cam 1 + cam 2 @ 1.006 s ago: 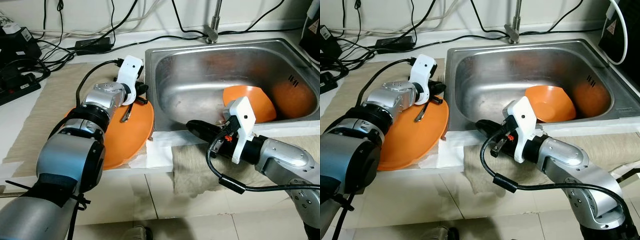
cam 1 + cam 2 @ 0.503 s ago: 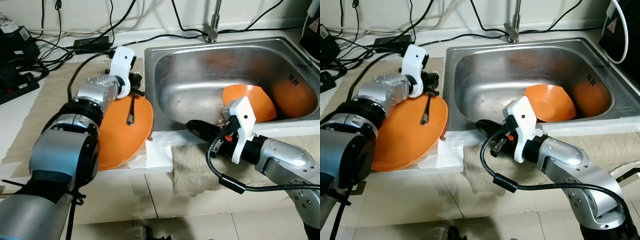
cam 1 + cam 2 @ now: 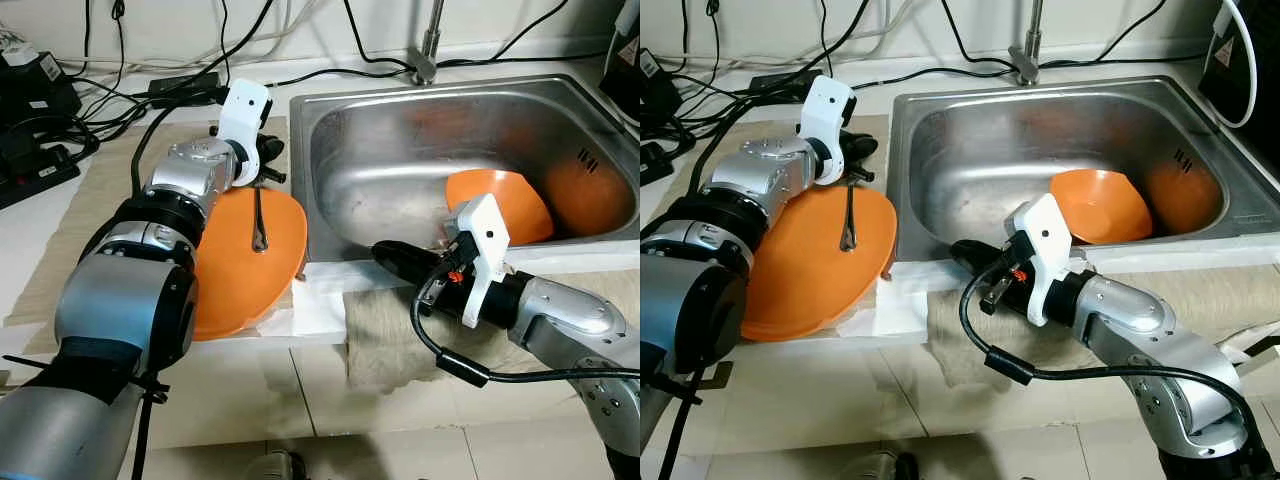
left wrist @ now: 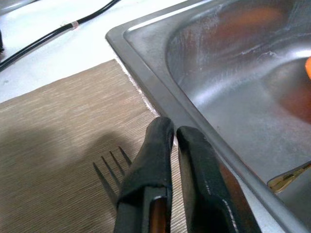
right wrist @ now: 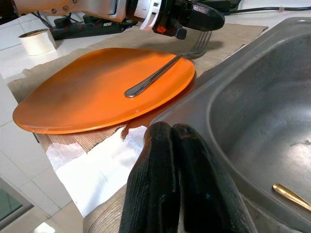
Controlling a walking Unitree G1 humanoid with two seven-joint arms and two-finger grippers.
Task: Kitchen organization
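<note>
The left gripper (image 4: 174,133) hangs over the mat (image 4: 58,126) beside the sink (image 3: 400,130), its fingers pressed together and holding nothing. A fork (image 3: 848,215) lies across the far edge of the orange plate (image 3: 800,270), handle on the plate and tines (image 4: 109,167) reaching out over the mat, just under the left gripper. The right gripper (image 5: 172,133) sits low at the sink's near rim, fingers closed on nothing, above a cloth (image 3: 385,335) (white paper towel (image 3: 315,305) lies between cloth and plate). An orange bowl (image 3: 1100,205) rests tilted inside the sink. A gold utensil (image 5: 291,195) lies on the sink floor.
</note>
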